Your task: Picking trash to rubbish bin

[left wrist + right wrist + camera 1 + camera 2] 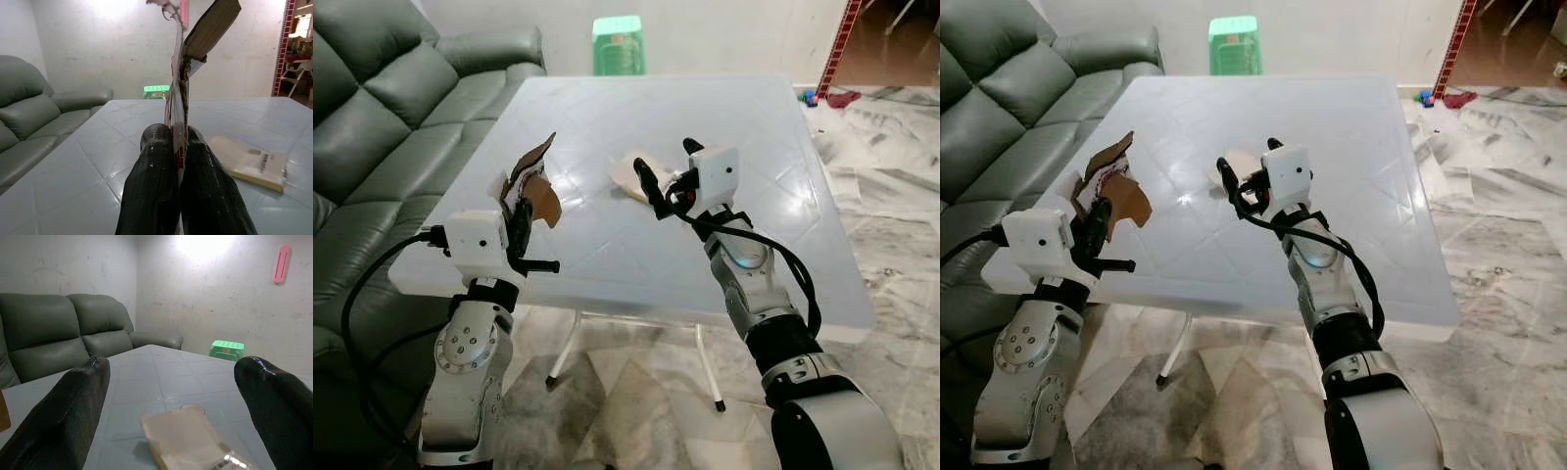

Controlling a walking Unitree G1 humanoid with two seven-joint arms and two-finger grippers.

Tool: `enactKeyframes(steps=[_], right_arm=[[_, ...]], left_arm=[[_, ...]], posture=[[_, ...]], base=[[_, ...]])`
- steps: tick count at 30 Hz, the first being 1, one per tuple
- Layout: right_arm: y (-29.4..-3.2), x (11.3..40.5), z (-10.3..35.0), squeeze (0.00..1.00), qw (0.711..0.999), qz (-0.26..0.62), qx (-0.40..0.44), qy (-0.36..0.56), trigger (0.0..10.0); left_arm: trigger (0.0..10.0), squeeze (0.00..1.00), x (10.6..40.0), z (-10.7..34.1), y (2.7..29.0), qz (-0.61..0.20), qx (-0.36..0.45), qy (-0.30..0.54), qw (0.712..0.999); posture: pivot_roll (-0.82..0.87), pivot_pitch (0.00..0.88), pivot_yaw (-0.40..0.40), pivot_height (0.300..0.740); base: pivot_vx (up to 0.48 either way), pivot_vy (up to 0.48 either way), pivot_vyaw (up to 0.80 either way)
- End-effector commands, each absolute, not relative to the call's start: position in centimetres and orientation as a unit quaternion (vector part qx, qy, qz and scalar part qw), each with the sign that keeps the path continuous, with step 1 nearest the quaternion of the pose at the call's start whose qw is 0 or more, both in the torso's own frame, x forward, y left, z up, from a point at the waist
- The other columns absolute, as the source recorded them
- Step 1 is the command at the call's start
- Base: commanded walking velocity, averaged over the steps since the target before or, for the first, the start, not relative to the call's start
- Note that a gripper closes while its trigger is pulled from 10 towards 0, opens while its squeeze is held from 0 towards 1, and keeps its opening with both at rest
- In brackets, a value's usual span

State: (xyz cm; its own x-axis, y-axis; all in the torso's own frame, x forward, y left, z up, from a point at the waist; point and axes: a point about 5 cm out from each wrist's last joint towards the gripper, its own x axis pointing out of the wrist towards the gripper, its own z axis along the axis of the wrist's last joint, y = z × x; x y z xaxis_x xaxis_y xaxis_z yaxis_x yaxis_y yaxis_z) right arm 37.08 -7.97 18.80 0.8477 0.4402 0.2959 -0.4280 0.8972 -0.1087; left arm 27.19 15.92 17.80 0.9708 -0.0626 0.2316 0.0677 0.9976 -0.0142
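Grey-green leather sofa (382, 108) runs along the robot's left, beyond the left gripper (521, 217) and right beside the pale, glossy table (773, 235) whose near edge both arms reach over. Past the table's far edge a green plastic stool (618, 44) stands against the wall, and on the marble floor (891, 196) off to the right lie a few small coloured items too small to name.

Raised over the table's near-left corner, the left gripper has its two black fingers (156, 191) pressed together on a torn piece of brown cardboard (536, 181). This scrap stands upright out of the fingertips, clear of the tabletop; it is ragged-edged, brown on one face with a whitish torn layer and some reddish marks near the grip, and its upper part folds over into a flap.

Further right, the right gripper (668, 176) hovers over the middle of the table with its fingers (73, 406) spread wide, holding nothing. Just beyond and between those fingertips a flat beige packet (188, 440) lies on the table surface, apart from the pads; it looks like a thin paper envelope or wrapper with a bit of clear shiny plastic at its near corner. Nothing stands between the open fingers and the packet
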Motion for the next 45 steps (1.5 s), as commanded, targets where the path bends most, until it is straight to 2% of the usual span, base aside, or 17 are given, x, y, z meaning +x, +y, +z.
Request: enactKeyframes(steps=[1,15,27,35,39,42,45], right_arm=[[-7.4,37.2,20.0,0.0,0.957,0.232,-0.022,-0.174,10.0],[-7.2,37.1,20.0,0.0,0.955,0.241,-0.028,-0.172,10.0],[-6.7,36.8,19.4,0.0,0.943,0.289,-0.053,-0.156,10.0],[-5.7,36.3,16.8,0.0,0.912,0.383,-0.118,-0.083,10.0],[-5.7,36.4,15.6,0.0,0.912,0.39,-0.116,-0.045,10.0],[-5.4,36.4,13.6,0.0,0.901,0.398,-0.173,0.004,10.0],[-5.2,36.4,13.4,0.0,0.897,0.399,-0.19,0.007,10.0]], left_arm=[[0.0,0.0,27.2,17.7,16.1,-0.03,-0.012,-0.115,0.993],[0.0,0.0,27.1,17.3,15.9,-0.028,-0.018,-0.11,0.993],[0.0,0.0,25.6,16.4,17.2,0.023,0.036,-0.102,0.994],[0.0,0.0,22.7,14.2,18.0,0.008,0.069,-0.061,0.996],[0.0,0.0,21.7,13.7,18.5,0.006,0.085,-0.049,0.995],[0.0,0.0,20.6,13.0,19.0,0.002,0.097,-0.031,0.995],[0.0,0.0,20.7,13.1,19.0,0.004,0.095,-0.033,0.995]], posture=[[0.12,0.053,0.05,0.74],[0.12,0.062,0.04,0.74],[0.13,0.066,0.034,0.74],[0.14,0.081,0.024,0.74],[0.14,0.093,0.023,0.74],[0.15,0.105,0.019,0.74],[0.15,0.106,0.02,0.74]], base=[[0.394,0.0,0.0],[0.37,0.0,0.0],[0.0,0.0,0.0],[0.0,0.0,0.0],[0.0,0.0,0.0],[0.0,0.0,0.0],[0.0,0.0,0.0]])
